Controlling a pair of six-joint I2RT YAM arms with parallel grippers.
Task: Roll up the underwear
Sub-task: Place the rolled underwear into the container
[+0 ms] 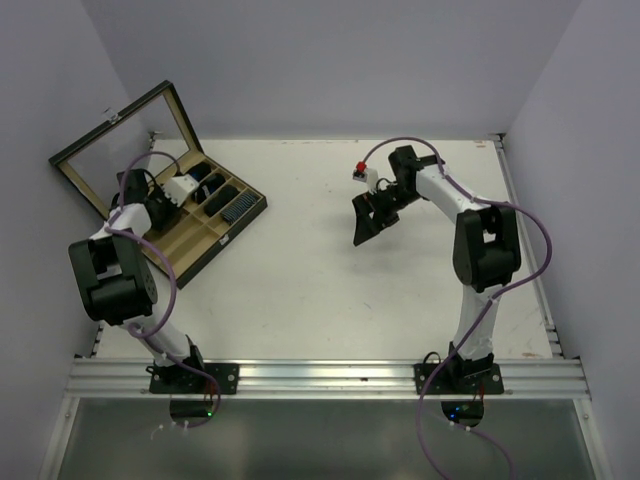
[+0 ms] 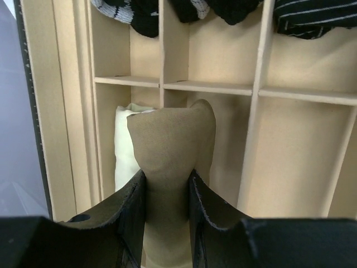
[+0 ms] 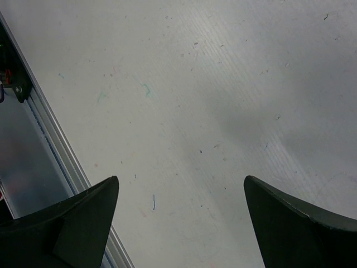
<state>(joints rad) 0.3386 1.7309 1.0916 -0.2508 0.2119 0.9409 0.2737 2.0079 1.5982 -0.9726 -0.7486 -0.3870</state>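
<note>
In the left wrist view my left gripper (image 2: 167, 180) is shut on a rolled olive-brown underwear (image 2: 170, 142), held upright over a compartment of the wooden divider box (image 2: 256, 145). A pale cream roll (image 2: 125, 146) lies in the next compartment, just behind and left of it. In the top view the left gripper (image 1: 158, 212) hangs over the box's left part (image 1: 190, 250); the underwear is hidden there. My right gripper (image 1: 370, 225) is open and empty above the bare table, as the right wrist view (image 3: 181, 187) also shows.
The box's glass lid (image 1: 120, 140) stands open at the back left. Several dark and striped rolls (image 2: 145, 14) fill the far compartments (image 1: 222, 200). A metal rail (image 3: 50, 139) borders the table (image 1: 330, 300) in the right wrist view.
</note>
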